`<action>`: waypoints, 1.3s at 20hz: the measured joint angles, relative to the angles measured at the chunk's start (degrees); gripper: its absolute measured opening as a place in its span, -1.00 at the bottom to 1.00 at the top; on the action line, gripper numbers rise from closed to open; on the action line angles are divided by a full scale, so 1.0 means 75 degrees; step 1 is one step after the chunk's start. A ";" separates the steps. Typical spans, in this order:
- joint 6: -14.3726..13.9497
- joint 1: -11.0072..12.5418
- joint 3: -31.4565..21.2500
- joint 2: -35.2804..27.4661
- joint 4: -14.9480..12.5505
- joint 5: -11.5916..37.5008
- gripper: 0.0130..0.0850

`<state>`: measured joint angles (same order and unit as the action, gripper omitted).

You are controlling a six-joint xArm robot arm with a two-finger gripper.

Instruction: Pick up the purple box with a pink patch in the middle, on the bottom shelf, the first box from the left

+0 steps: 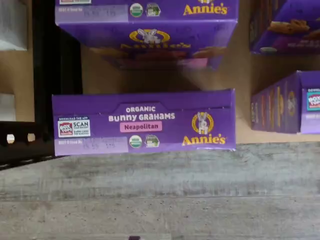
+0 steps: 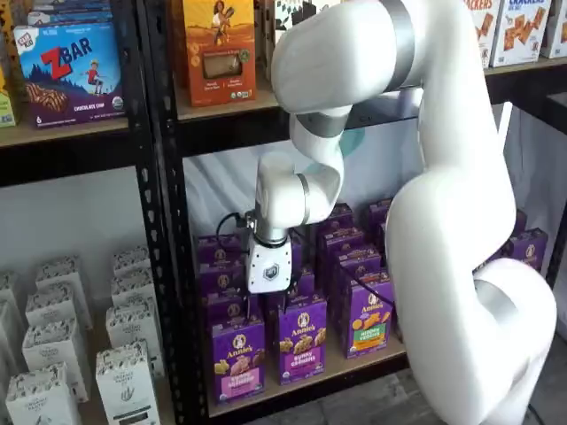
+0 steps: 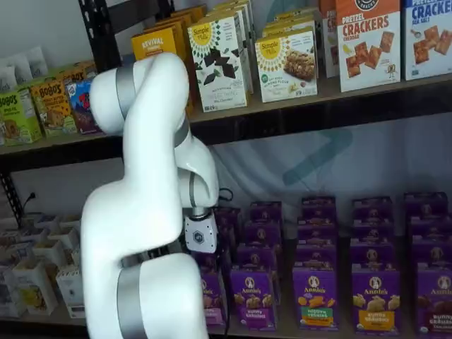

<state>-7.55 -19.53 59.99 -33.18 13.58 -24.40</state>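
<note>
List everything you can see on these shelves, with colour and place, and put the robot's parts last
purple box: one, purple with a pink panel, front of the leftmost row on the bottom shelf; the wrist view shows its top, reading Neapolitan.
Other purple Annie's boxes: many, count unclear, in rows to its right and behind it.
White cartons: several, low in the neighbouring bay.
Blue Zbar boxes: several, upper shelf of that bay.
Orange boxes: several, upper shelf, above the purple rows.
Cracker boxes: at least two, white with red and blue, upper shelf.
Arm: one, white, in front of the shelves.
gripper: white body above the purple rows; fingers hidden.
</note>
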 joint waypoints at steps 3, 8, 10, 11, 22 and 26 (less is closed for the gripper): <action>-0.0023 -0.0003 0.0089 -0.0080 -0.0023 0.0005 1.00; 0.0133 0.0019 0.0083 -0.0090 0.0112 0.0134 1.00; 0.0127 0.0034 0.0059 -0.0066 0.0078 0.0191 1.00; 0.0114 0.0041 0.0050 -0.0058 0.0056 0.0208 1.00; -0.0156 0.0100 0.0140 -0.0108 -0.0294 0.0120 1.00; -0.0208 0.0086 0.0265 -0.0283 -0.0337 0.0127 1.00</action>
<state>-9.11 -18.88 61.98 -35.30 11.05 -23.45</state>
